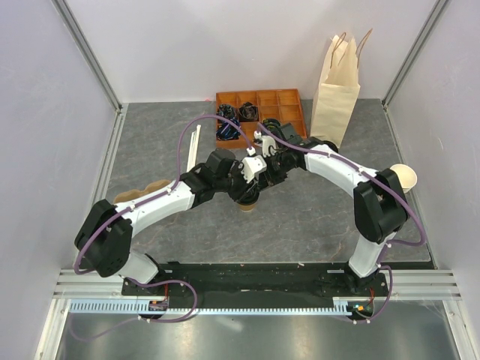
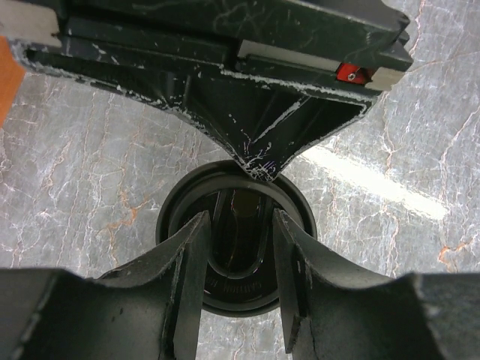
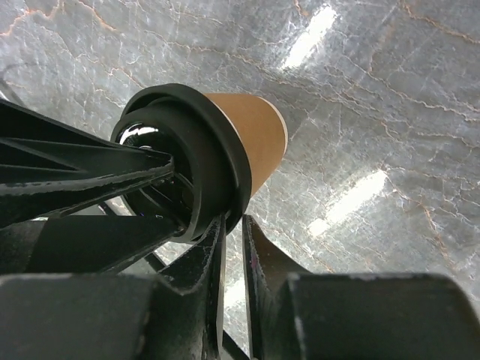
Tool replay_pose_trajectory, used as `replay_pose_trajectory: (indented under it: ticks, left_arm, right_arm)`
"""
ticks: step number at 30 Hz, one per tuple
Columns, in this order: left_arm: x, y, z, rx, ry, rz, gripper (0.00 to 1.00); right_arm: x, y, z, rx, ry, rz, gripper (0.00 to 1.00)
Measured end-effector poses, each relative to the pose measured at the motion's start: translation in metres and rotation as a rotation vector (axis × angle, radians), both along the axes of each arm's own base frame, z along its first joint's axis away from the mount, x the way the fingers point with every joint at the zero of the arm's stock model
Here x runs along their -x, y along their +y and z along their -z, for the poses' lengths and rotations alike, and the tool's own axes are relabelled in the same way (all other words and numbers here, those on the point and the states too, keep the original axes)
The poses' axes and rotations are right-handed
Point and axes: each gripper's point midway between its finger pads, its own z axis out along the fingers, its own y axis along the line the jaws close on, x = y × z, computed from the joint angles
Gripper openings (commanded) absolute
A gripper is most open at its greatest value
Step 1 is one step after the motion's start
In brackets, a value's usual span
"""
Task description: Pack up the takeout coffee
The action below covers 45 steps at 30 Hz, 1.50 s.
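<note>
As it stands on the table, takeout coffee upright, lid up.

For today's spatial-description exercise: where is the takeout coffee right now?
In the top view, the takeout coffee sits mid-table, nearer than the orange tray and left of the paper bag.

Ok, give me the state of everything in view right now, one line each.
takeout coffee: standing on the table, black lid on.
left gripper: open, fingers over the lid.
right gripper: jaws nearly together at the lid's rim; grip unclear.
paper bag: upright, top open.
spare cup: lidless, near the table's right edge.
organizer tray: some compartments filled, others empty.
</note>
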Motion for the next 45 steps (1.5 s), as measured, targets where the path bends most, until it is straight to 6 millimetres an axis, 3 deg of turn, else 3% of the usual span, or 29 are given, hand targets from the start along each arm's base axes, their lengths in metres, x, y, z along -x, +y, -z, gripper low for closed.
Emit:
replay_pose_trajectory:
  ticks: [5,12,21,26,33,45]
  left_arm:
    - [-0.001,-0.004,-0.002,0.017,-0.013,0.009,0.46]
    - [-0.001,-0.006,-0.002,0.023,-0.019,0.014,0.46]
    - [0.002,-0.004,0.0,0.035,-0.033,0.016,0.46]
    - [0.001,-0.005,0.001,0.049,-0.046,0.02,0.46]
    - [0.002,-0.005,0.0,0.067,-0.062,0.024,0.46]
    - [0.009,0.0,-0.004,0.034,-0.013,0.03,0.56]
  right_arm:
    - [-0.011,-0.012,-0.001,-0.001,0.002,0.036,0.2]
    - [-0.014,-0.034,-0.001,0.081,0.004,0.054,0.41]
    - [-0.026,-0.038,-0.041,0.099,-0.073,-0.01,0.66]
    - [-0.027,-0.048,-0.051,0.131,-0.099,-0.04,0.68]
    - [-0.016,-0.064,-0.047,0.204,-0.077,-0.08,0.69]
    - [-0.004,-0.072,-0.044,0.225,-0.061,-0.094,0.72]
